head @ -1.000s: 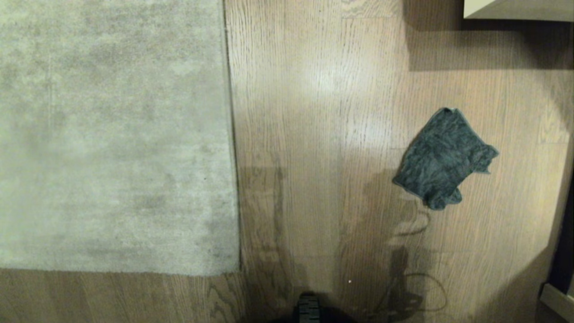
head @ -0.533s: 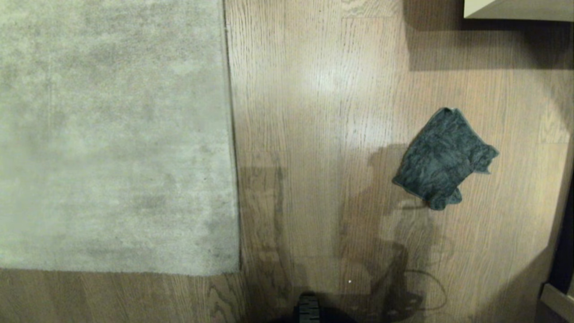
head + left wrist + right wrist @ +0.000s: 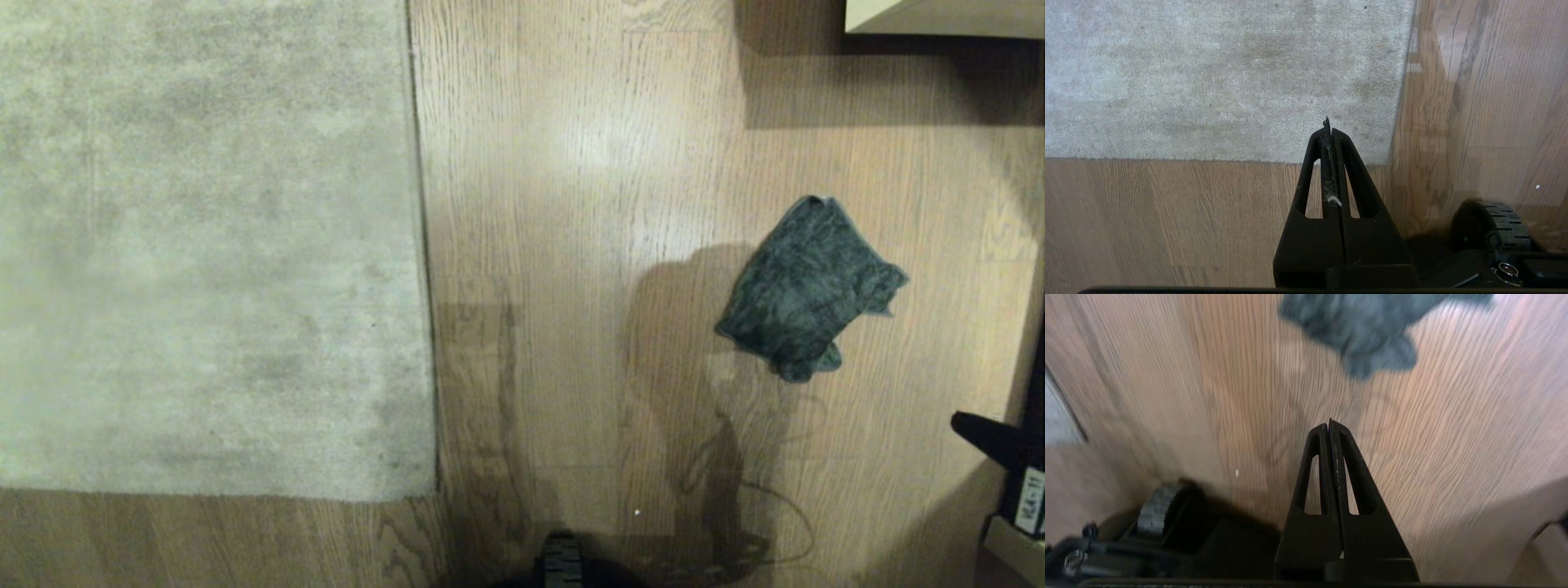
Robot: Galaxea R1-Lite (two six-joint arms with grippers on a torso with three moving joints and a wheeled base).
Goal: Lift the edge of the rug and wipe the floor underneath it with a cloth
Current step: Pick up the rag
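The rug [image 3: 204, 245] lies flat on the floor [image 3: 571, 204], its pale mottled pile filling the robot's left side of the head view, with its near corner [image 3: 429, 494] down against the wood planks. Nothing lifts its edge at this moment. The left gripper [image 3: 1327, 126] hangs above that same corner, its two black fingers pressed tight together and holding nothing; a wisp of lint [image 3: 1334, 200] clings along the seam between them. From those closed jaws the rug spreads ahead and to one side, while bare planks lie below and beside them. The cloth [image 3: 808, 290], a dark grey-teal fuzzy rag, sits crumpled on the planks well apart from the rug, over on the robot's right. The right gripper [image 3: 1329, 425] points toward it with its fingers likewise shut and empty, the cloth [image 3: 1367, 330] lying ahead of the fingertips with a stretch of bare floor between. In the head view a dark part of the right arm [image 3: 992, 441] shows at the right edge, near the cloth but not touching it. One black base wheel [image 3: 562, 559] shows at the bottom edge.
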